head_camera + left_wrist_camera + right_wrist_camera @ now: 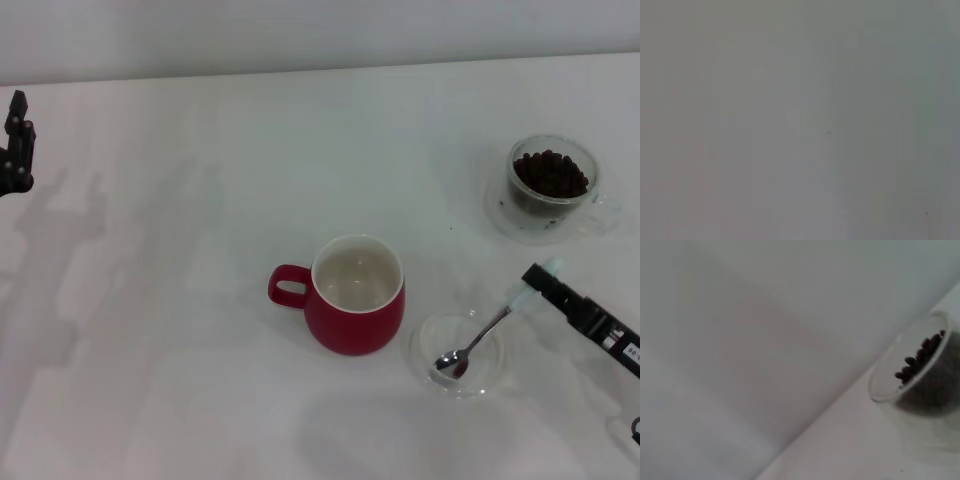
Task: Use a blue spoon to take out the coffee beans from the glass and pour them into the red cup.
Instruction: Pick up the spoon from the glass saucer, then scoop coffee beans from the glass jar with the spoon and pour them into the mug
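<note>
Right gripper [543, 276] reaches in low from the right edge, pinching the blue spoon [482, 337] by its handle tip, bowl resting in the dish [425, 345]. Left gripper [14, 150] sits parked far left; its fingers' spread is unclear.

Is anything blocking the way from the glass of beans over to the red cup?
Nothing visible does. Bare table lies between the glass and the red cup. The right gripper is at the spoon handle, whose bowl rests in a clear dish beside that path.

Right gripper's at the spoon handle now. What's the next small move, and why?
Probably lift the blue spoon up out of the shallow dish, if the right gripper has it. Its bowl rests in the dish with no beans visible in it, the coffee beans sit in the glass, and the red cup looks empty. Left gripper is parked far off.
</note>
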You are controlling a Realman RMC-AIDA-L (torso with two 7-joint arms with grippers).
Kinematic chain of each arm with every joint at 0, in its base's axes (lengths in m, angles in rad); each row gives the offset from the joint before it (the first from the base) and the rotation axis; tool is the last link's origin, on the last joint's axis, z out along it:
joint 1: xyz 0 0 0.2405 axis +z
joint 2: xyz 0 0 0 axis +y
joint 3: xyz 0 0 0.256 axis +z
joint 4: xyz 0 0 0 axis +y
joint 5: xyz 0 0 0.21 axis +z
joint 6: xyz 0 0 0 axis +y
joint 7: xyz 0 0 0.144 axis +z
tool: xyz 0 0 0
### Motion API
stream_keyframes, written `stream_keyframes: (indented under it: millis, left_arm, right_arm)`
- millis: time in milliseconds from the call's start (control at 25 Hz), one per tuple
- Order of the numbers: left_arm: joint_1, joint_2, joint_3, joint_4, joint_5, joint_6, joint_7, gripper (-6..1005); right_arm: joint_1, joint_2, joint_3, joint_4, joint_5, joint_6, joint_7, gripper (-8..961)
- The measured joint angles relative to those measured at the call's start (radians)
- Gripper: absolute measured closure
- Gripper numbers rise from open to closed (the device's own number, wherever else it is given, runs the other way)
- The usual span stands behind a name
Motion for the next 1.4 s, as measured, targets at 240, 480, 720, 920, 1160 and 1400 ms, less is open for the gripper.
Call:
stream_keyframes:
  millis: [240,480,720,920,1160,1400]
  left_arm:
    - [0.0,0.0,0.0,-0.001,-0.001,0.0,0.0,576]
    - [0.001,0.0,0.0,-0.001,-0.003,0.0,0.0,575]
    - [0.003,0.0,0.0,-0.003,-0.003,0.0,0.0,575]
    - [0.005,0.0,0.001,-0.003,0.001,0.0,0.0,574]
    - [0.005,0.0,0.003,-0.003,0.003,0.0,0.0,574]
    - [0.008,0.0,0.003,0.0,0.003,0.0,0.0,575]
  right_arm:
    - [0.017,-0.001,-0.003,-0.056,-0.001,0.091,-0.002,805]
    - [0.04,-0.003,0.005,-0.147,0.006,0.135,0.002,810]
    - [0.058,-0.006,0.029,-0.263,0.021,0.143,0.006,810]
    - [0.076,-0.009,0.077,-0.355,0.023,0.138,0.008,810]
    - [0.112,-0.025,0.113,-0.416,0.024,0.084,0.009,810]
    - [0.14,-0.041,0.137,-0.443,0.03,0.03,0.01,810]
